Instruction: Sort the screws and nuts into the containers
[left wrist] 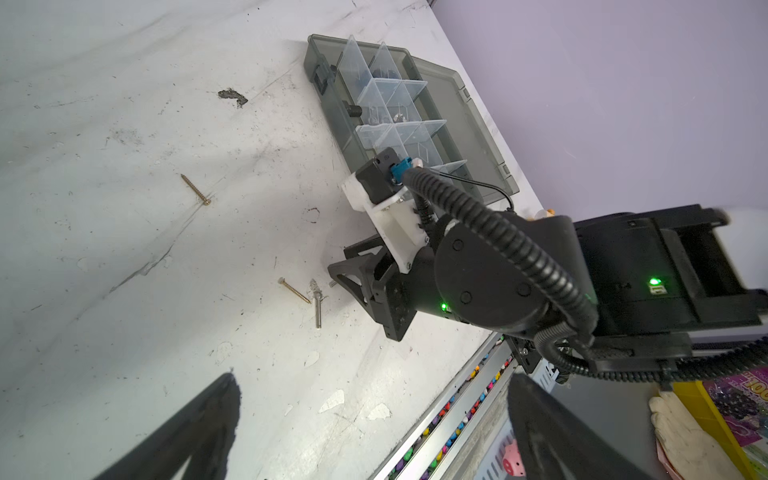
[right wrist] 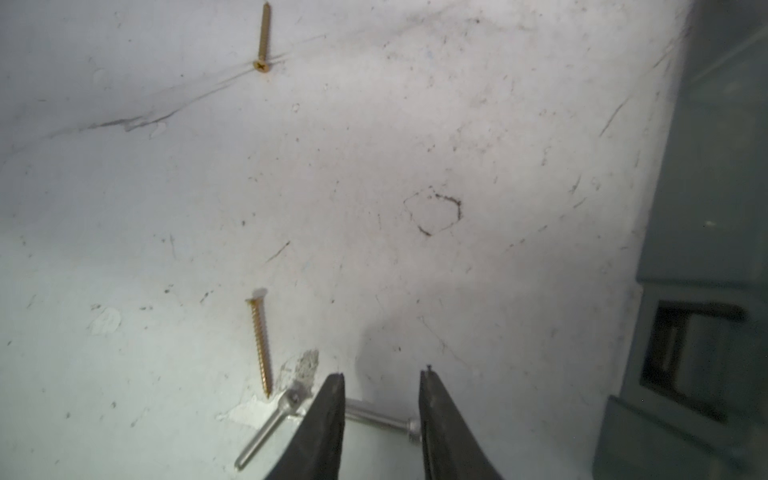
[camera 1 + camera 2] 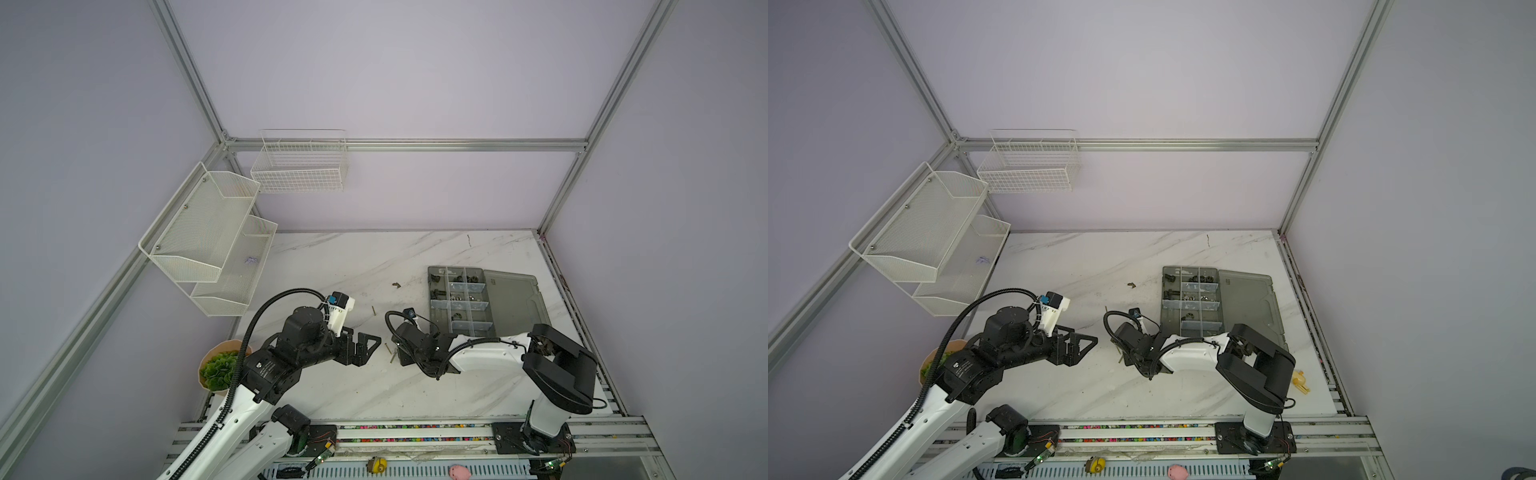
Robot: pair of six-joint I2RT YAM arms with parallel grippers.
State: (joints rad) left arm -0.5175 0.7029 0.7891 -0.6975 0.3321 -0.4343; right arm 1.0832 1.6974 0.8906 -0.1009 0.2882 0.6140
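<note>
The smoky-grey organizer box [image 3: 432,309] lies open at the right of the marble table, with dark nuts [image 3: 459,297] and black bolts [image 3: 435,277] in its containers. My right gripper [image 2: 382,374] is low over the table beside the box, open. A silver screw [image 2: 378,417] lies crosswise on the table between its fingers. A second silver screw [image 2: 266,436] and a brass screw [image 2: 260,345] lie next to it. Another brass screw [image 2: 264,37] lies farther off. My left gripper [image 1: 374,382] hovers open and empty to the left of the right gripper [image 3: 399,353].
The box lid [image 3: 515,299] lies flat to the right of the compartments. A small dark piece [image 3: 396,285] sits on the table left of the box. White mesh shelves [image 3: 208,241] and a wire basket [image 3: 299,166] hang at back left. A potted plant [image 3: 220,368] stands at front left.
</note>
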